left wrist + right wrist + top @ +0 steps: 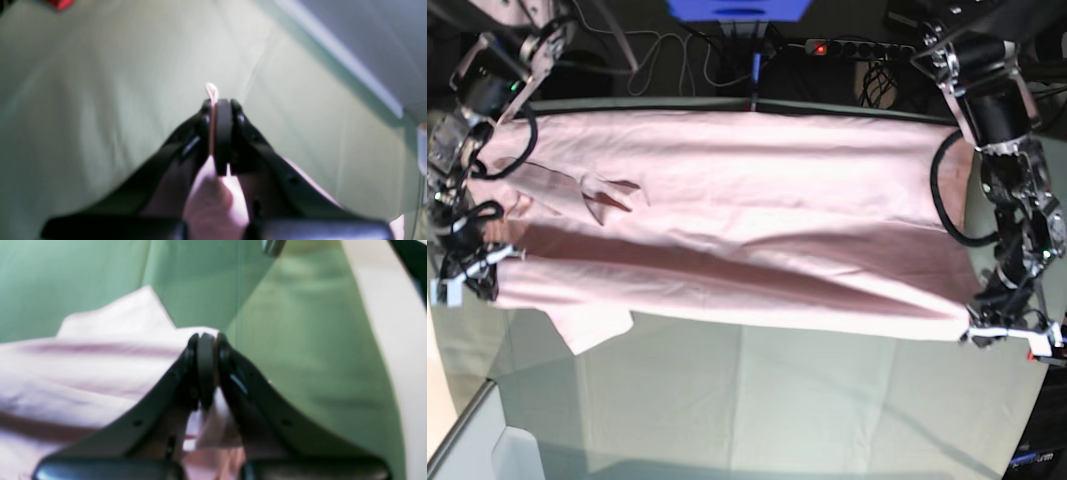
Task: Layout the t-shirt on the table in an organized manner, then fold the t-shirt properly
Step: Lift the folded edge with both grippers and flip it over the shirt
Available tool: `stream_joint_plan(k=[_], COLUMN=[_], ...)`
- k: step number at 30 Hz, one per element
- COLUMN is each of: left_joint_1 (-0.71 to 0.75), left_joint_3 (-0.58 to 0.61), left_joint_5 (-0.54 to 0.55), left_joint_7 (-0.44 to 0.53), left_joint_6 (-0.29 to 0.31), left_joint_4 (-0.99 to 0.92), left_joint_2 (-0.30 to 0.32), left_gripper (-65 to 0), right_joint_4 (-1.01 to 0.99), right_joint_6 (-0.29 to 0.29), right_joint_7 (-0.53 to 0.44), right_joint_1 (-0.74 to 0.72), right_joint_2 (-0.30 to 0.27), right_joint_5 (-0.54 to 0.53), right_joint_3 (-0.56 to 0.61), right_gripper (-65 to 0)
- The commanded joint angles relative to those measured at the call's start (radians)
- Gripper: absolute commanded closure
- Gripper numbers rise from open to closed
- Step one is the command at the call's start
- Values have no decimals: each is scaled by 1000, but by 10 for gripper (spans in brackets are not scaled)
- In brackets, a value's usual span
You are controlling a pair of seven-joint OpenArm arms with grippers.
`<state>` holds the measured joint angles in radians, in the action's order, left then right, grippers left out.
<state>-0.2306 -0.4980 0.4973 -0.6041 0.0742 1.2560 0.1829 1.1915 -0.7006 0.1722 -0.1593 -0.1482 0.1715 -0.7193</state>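
Now the t-shirt [727, 220] is stretched taut above the table [777, 400], one edge pinched by the left gripper [987, 325], the opposite edge clamped by the right gripper [472, 275]. A thin pinch could be lost under uneven tension, and the spread ruined.

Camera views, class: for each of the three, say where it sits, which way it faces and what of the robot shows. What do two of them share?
Left wrist: on the left arm, facing along the left gripper, shut on the t-shirt, toward the table.
Right wrist: on the right arm, facing along the right gripper, also shut on the t-shirt.
Base: above, looking down; both arms show.
Shared: all show the t-shirt.
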Motion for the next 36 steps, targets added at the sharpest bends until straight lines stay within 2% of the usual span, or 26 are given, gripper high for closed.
stream_joint_plan(k=[1, 4, 7, 12, 19, 28, 32, 36], left_joint_1=[-19, 26, 66, 155, 303, 392, 422, 425], left_joint_3=[-4, -4, -6, -6, -6, -6, -8, -63], left_joint_5=[5, 7, 8, 10, 10, 10, 10, 10], left_joint_7=[23, 25, 25, 25, 25, 25, 25, 25], left_joint_6=[2, 3, 3, 3, 3, 3, 3, 5], left_joint_4=[11, 3, 14, 78, 198, 227, 227, 218], left_joint_2=[16, 13, 7, 7, -6, -18, -18, -33], left_gripper=[0, 0, 0, 0, 0, 0, 0, 0], right_joint_4=[37, 70, 81, 110, 127, 127, 127, 124], right_joint_6=[2, 2, 2, 2, 2, 2, 2, 2], right_joint_7=[-29, -29, -30, -30, -30, -30, -30, -30], right_joint_1=[7, 60, 96, 189, 300, 330, 346, 355], right_joint_2=[-9, 14, 14, -21, -31, -37, -37, -37], right_joint_5=[-22, -22, -34, -146, -237, -250, -250, -244], right_joint_3=[-3, -4, -4, -4, -3, -7, -66, -101], right_gripper=[0, 0, 0, 0, 0, 0, 0, 0])
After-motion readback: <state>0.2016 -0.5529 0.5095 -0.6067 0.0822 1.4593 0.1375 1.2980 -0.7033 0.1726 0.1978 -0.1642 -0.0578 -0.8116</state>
